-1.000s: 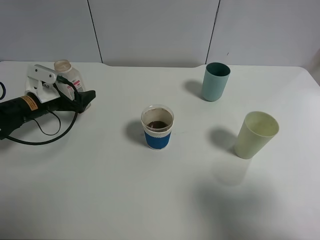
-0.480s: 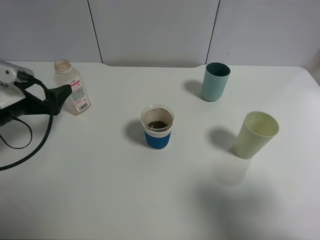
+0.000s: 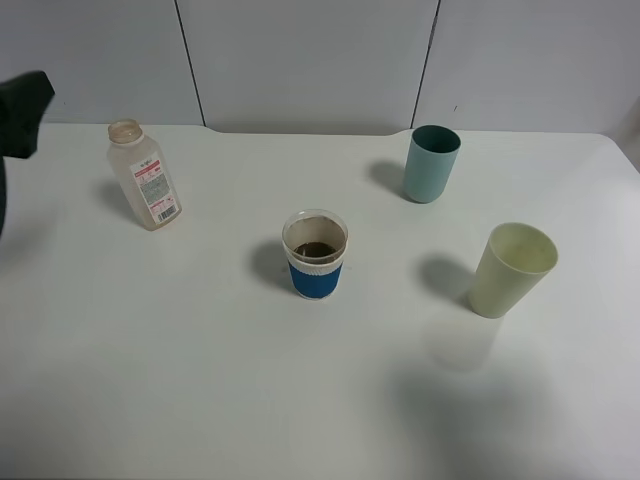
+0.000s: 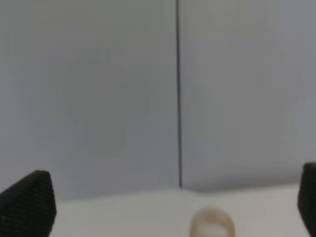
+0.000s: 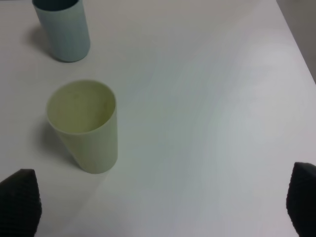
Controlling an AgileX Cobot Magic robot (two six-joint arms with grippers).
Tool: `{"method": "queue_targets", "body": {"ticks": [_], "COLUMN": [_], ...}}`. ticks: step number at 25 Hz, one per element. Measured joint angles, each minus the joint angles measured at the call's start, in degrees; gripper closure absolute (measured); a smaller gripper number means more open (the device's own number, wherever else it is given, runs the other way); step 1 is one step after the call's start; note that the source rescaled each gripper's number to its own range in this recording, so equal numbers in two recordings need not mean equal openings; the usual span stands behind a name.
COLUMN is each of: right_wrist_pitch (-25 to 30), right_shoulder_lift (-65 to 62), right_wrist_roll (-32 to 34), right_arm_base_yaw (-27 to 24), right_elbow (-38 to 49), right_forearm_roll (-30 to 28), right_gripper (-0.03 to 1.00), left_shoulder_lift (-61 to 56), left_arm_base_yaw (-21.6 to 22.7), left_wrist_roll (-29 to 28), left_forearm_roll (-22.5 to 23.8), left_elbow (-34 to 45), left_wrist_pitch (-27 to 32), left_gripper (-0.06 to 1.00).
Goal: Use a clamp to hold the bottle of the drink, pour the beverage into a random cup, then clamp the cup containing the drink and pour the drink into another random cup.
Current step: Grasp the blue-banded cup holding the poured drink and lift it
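Observation:
The clear drink bottle point(image 3: 144, 175), uncapped, with a red and white label, stands upright at the far left of the white table point(image 3: 200, 380). Its mouth shows in the left wrist view point(image 4: 212, 226). A paper cup with a blue sleeve point(image 3: 315, 255) stands mid-table with dark drink in it. A teal cup point(image 3: 431, 163) and a pale green cup point(image 3: 511, 270) stand to the right, and both look empty in the right wrist view, the teal cup point(image 5: 63, 29) beyond the pale green cup point(image 5: 86, 126). My left gripper point(image 4: 168, 205) is open and empty, raised well left of the bottle, at the frame's edge point(image 3: 22, 112). My right gripper point(image 5: 160, 202) is open and empty above the table near the pale green cup.
A grey panelled wall point(image 3: 320, 60) runs behind the table's back edge. The table's right edge point(image 5: 296, 44) lies well away from the pale green cup.
My left gripper has let go of the bottle, drawn back to the left and risen almost out of the exterior view. The bottle stays upright. The cups have not moved.

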Motion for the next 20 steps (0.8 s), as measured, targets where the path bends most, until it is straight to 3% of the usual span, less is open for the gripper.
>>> {"method": "queue_targets", "body": {"ticks": [7, 13, 20], "right_wrist_pitch": [0.0, 0.0, 0.0], "right_shoulder_lift": [0.0, 0.0, 0.0], "right_wrist_roll": [0.0, 0.0, 0.0], "right_arm_base_yaw": [0.0, 0.0, 0.0], "right_elbow": [0.0, 0.0, 0.0], "right_forearm_roll": [0.0, 0.0, 0.0], "right_gripper": [-0.03, -0.03, -0.03], "left_shoulder_lift": [-15.5, -25.9, -34.4], "left_arm_base_yaw": [0.0, 0.0, 0.0], "left_wrist_roll": [0.0, 0.8, 11.1], "left_forearm_roll": [-0.9, -3.3, -10.7], "left_elbow": [-6.1, -12.2, -20.1], "left_wrist_pitch": [21.0, 44.6, 69.5], "left_gripper": [-0.05, -0.05, -0.05]}}
